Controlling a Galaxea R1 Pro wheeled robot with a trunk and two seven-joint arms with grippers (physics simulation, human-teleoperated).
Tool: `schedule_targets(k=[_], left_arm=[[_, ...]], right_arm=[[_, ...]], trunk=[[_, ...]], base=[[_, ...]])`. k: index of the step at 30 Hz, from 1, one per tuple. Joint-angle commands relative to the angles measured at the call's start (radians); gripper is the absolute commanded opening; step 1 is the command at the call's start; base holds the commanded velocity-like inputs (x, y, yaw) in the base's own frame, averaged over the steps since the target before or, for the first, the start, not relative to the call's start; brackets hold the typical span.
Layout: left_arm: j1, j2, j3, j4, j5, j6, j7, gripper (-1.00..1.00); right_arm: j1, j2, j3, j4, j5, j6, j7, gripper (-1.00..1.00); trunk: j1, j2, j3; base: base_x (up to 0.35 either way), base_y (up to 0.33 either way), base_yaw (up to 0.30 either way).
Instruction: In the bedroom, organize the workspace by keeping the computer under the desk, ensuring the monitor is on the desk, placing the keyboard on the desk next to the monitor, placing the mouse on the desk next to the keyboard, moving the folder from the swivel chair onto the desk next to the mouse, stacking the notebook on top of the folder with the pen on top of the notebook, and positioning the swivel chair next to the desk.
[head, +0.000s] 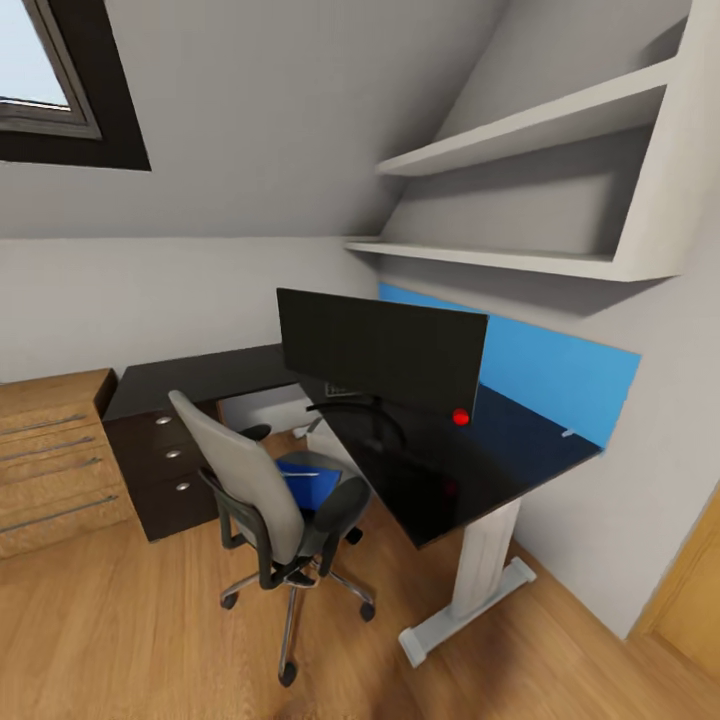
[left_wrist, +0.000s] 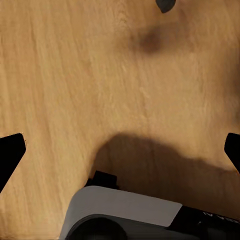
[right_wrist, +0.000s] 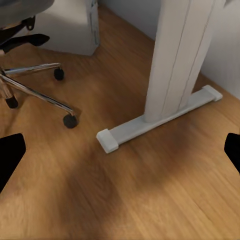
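The black monitor (head: 380, 350) stands on the black L-shaped desk (head: 520, 445). A small round red object (head: 460, 416) lies on the desk by the monitor's lower corner; I cannot tell what it is. The grey-backed swivel chair (head: 245, 480) faces the desk, with the blue folder (head: 310, 485) on its seat. The white computer (head: 268, 408) (right_wrist: 70, 25) stands under the desk. My left gripper (left_wrist: 120, 152) hangs open over bare wood floor. My right gripper (right_wrist: 120, 155) is open above the floor near the desk's white leg (right_wrist: 177, 55) and the chair's castors (right_wrist: 70, 120).
A dark drawer unit (head: 160, 470) sits under the desk's left wing, with a wooden dresser (head: 50, 460) beside it. White shelves (head: 530, 150) and a blue panel (head: 560, 370) are on the right wall. The desk's foot (right_wrist: 150, 122) juts across the floor. My own base (left_wrist: 125, 215) shows below the left gripper.
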Motion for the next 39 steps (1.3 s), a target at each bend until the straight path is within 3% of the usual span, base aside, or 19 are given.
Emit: schedule_targets(k=[1,11,39], left_arm=[[-0.001,-0.002,0.003,0.001,-0.003,0.011,0.000,1.00],[0.000,-0.006,0.002,-0.001,-0.007,0.020,0.000,1.00],[-0.001,-0.005,0.002,-0.002,-0.006,0.005,0.000,1.00]], right_arm=[[0.000,0.001,0.001,0.002,0.011,0.000,-0.011,1.00],[0.000,0.000,0.003,0.001,0.013,0.039,-0.011,1.00],[0.000,0.002,0.011,0.001,0.019,0.042,-0.006,1.00]], trunk=[[0.004,-0.008,-0.005],[0.042,-0.078,-0.041],[0.150,-0.274,-0.142]], base=[[0.000,0.000,0.270],[0.000,0.000,0.270],[0.000,0.000,0.258]])
